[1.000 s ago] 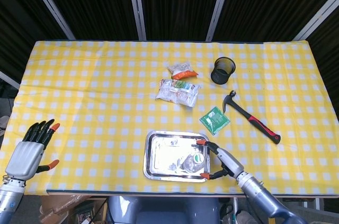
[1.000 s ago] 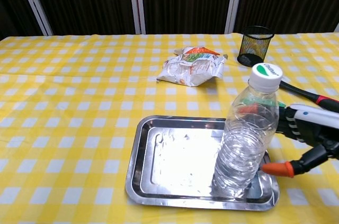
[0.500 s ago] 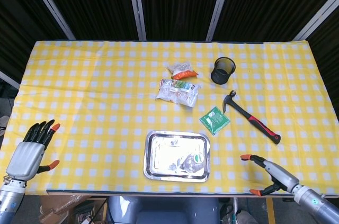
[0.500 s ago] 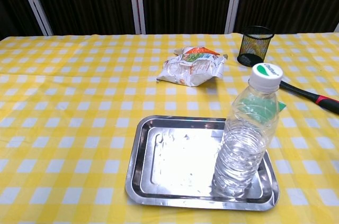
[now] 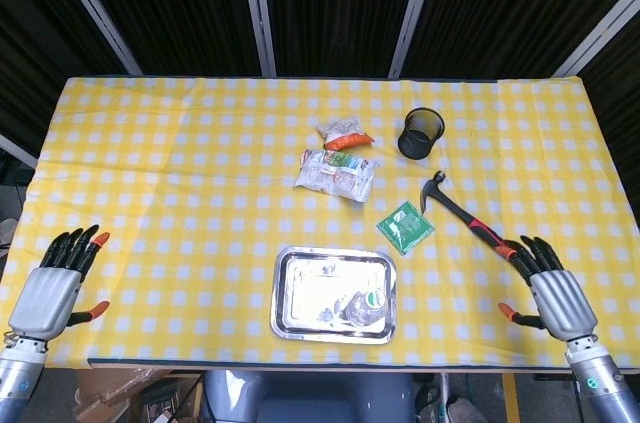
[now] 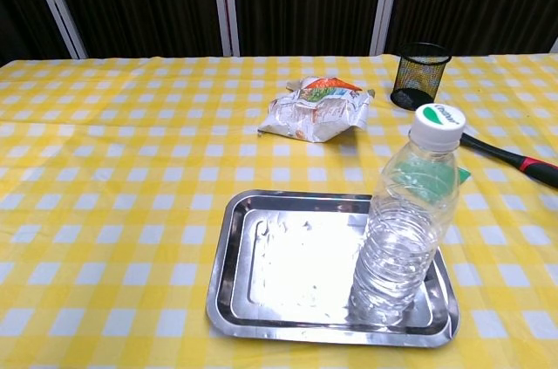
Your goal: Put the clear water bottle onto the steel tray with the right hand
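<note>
Yellow-checked tablecloth (image 5: pixel 180 183) (white squares)

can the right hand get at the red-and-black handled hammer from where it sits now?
Probably yes. The right hand is open, holding nothing, and lies just near-side of the red-and-black handled hammer, fingertips almost at the grip end. Only bare yellow checked tablecloth lies between.
</note>
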You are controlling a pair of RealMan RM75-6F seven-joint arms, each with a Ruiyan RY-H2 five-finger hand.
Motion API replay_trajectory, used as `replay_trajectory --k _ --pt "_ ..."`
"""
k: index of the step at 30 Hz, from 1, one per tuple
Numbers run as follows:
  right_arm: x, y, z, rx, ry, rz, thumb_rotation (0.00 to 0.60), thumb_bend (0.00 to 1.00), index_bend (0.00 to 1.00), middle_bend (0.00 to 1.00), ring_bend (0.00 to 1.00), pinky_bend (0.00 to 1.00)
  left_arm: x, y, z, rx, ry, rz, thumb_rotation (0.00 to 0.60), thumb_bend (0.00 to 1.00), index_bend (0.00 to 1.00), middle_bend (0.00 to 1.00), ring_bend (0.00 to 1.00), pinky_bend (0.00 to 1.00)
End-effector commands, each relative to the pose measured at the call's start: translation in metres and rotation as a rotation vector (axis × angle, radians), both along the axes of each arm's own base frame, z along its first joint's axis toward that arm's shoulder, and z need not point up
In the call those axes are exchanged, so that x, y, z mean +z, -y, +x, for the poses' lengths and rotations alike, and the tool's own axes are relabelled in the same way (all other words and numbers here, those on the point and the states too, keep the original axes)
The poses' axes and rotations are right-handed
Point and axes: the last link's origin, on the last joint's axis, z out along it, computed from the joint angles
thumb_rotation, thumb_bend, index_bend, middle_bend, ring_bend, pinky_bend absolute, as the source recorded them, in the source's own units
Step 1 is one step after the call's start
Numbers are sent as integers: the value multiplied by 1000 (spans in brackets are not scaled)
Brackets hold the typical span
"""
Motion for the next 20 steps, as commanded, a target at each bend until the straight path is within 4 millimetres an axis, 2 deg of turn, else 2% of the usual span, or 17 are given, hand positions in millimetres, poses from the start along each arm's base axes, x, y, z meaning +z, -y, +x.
replay_trajectory --k 1,9,14,20 --pt "-6 -14 -20 -59 -168 -204 600 285 196 143 40 0 0 0 0 0 1 1 600 189 30 0 0 0" --pt "4 -22 -23 -125 -303 -267 600 278 196 143 12 0 6 -1 -1 1 17 13 600 189 30 0 0 0" --pt "12 -24 -22 -153 -297 -283 600 275 196 143 11 0 6 -2 -2 -5 12 8 600 189 30 0 0 0" --pt "10 -23 -21 -171 -291 -255 600 275 196 143 11 0 4 -4 -4 5 0 3 600 189 30 0 0 0"
